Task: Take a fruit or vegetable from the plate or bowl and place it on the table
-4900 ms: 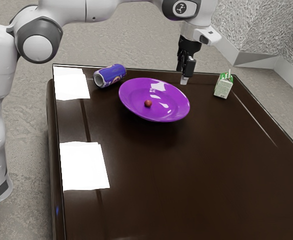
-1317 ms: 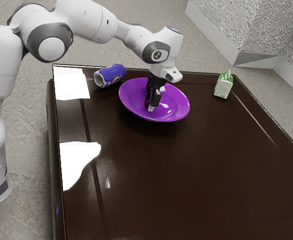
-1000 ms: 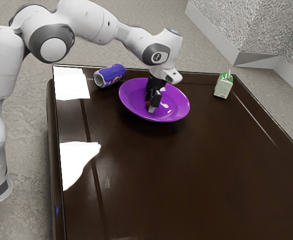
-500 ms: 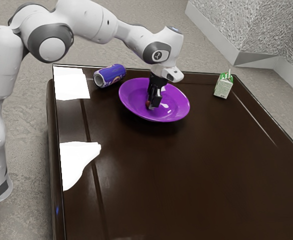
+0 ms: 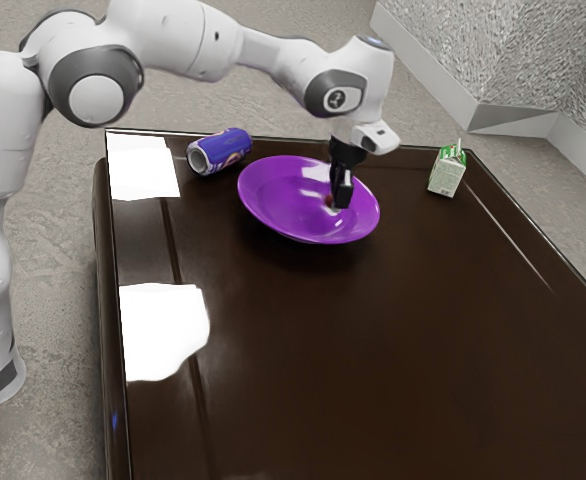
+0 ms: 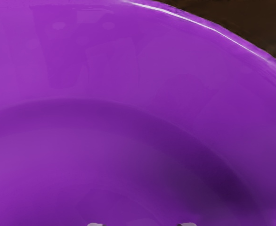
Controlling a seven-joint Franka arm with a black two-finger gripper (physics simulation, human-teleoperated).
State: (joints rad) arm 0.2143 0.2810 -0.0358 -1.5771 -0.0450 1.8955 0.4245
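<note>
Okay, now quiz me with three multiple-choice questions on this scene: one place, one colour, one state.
1. In the exterior view, where is the carton?
A) Left of the can
B) Inside the dish
C) Right of the dish

2. What colour is the dish?
A) Purple
B) Yellow
C) White

3. How does the can rest?
A) Standing upright
B) Lying on its side
C) Upside down

1: C, it stands past the dish toward that view's right.
2: A, both views show purple.
3: B, its round end faces sideways.
</note>
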